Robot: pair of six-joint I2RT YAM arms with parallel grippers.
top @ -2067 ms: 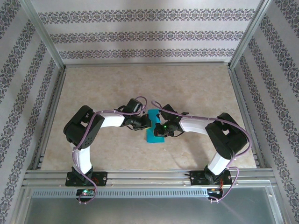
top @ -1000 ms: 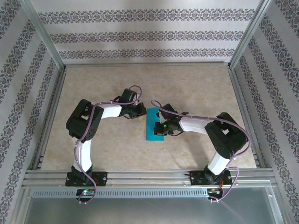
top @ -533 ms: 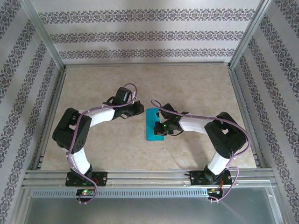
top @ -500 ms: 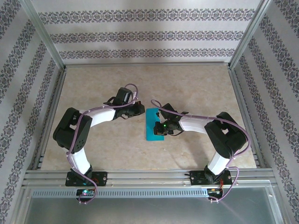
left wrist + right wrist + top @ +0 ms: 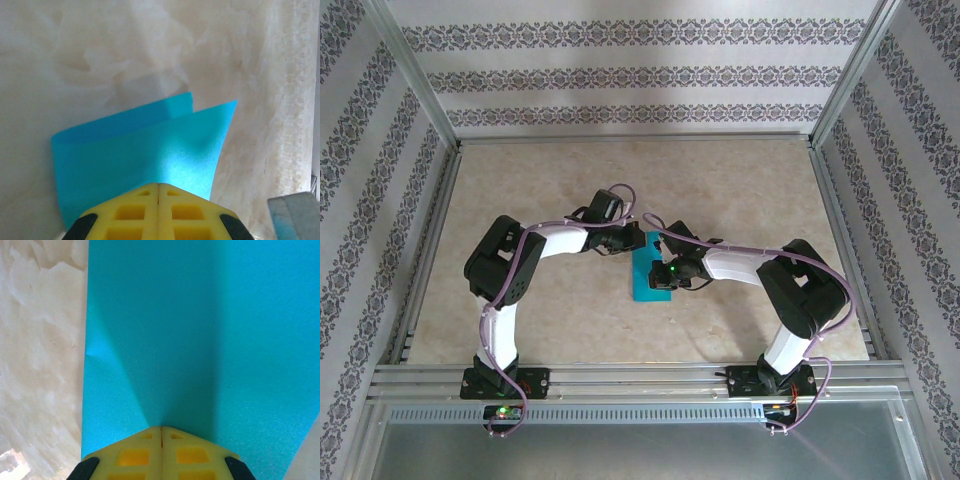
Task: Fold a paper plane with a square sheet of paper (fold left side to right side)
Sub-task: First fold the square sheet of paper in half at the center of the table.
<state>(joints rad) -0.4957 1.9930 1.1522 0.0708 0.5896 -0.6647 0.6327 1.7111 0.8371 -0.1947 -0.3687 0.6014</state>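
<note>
The left jaws are clenched: in the left wrist view the two yellow fingertips (image 5: pixel 159 210) meet at the bottom centre of the frame with nothing between them. They hang at the far end of the square sheet of paper (image 5: pixel 150 145), which is already folded over. Its two layers do not match exactly, and one corner shows behind the other in the upper middle of the frame.

The right jaws are clenched too and grasp nothing. Their fingertips (image 5: pixel 161 450) sit at the bottom centre of the right wrist view, on or just above the paper (image 5: pixel 200 340). I cannot tell if they press on it.

In the top view the paper (image 5: pixel 648 283) is a narrow teal strip at the centre of the frame, flat on the pale surface (image 5: pixel 740 190), between the two wrists. The left wrist is at its upper end and the right wrist over its right side.

I judge the sheet as very light, thin and soft. It will probably slide on this smooth surface and spring open at the fold. The best place to take hold seems to be the free edge near the unmatched corners, while the other jaws pin the sheet down.
</note>
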